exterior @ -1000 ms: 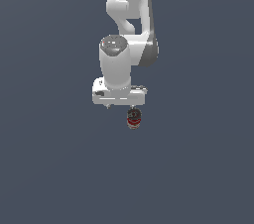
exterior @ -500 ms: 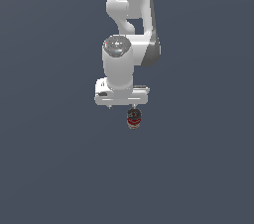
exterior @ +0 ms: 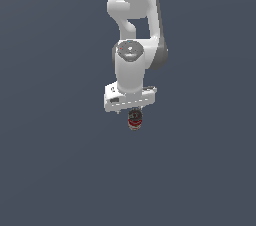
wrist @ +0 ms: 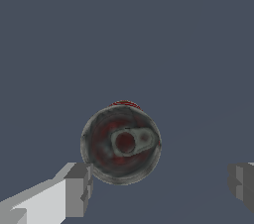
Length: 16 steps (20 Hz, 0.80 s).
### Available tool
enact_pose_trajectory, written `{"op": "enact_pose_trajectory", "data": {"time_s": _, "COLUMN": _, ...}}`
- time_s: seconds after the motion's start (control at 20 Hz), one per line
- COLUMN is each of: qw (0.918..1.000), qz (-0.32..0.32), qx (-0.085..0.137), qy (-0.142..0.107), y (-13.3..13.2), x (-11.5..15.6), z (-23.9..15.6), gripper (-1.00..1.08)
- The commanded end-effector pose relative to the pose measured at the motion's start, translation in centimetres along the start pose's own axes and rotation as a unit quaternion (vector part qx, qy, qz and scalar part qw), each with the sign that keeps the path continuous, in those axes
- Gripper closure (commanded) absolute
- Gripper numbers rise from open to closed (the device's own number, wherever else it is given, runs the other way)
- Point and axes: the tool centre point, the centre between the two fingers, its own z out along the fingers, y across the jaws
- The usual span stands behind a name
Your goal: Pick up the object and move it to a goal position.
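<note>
We see the gripper [wrist: 158, 186] spread open off-centre above the upright can [wrist: 121, 144], one finger [wrist: 78, 188] apparently just beside it.

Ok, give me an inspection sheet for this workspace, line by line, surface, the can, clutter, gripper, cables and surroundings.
Surface: plain dark grey-blue floor, no marks.
Job's thing: can upright, pull-tab end facing the wrist camera, red label edge showing; no goal marker seen.
Clutter: nothing seen.
Gripper: gripper open, off-centre above the can; fingers apart on either side, one near the rim, contact not clear.
Cables: nothing seen.
Surroundings: white arm only; nothing else seen.
</note>
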Motion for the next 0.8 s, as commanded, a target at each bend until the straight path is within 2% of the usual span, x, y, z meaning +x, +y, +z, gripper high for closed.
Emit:
{"op": "enact_pose_trajectory", "data": {"time_s": 0.0, "qw": 0.9995, "qz": -0.032, "qx": -0.002, "qy": 0.002, "y": -0.9, "x": 0.3, "z": 0.4, "gripper": -0.92}}
{"op": "enact_pose_trajectory", "data": {"time_s": 0.35, "qw": 0.9966, "qz": -0.082, "qx": -0.004, "qy": 0.006, "y": -2.4, "x": 0.6, "z": 1.1, "gripper": -0.92}}
{"op": "enact_pose_trajectory", "data": {"time_s": 0.75, "qw": 0.9964, "qz": -0.084, "qx": -0.004, "qy": 0.006, "y": -2.5, "x": 0.7, "z": 1.7, "gripper": -0.92}}
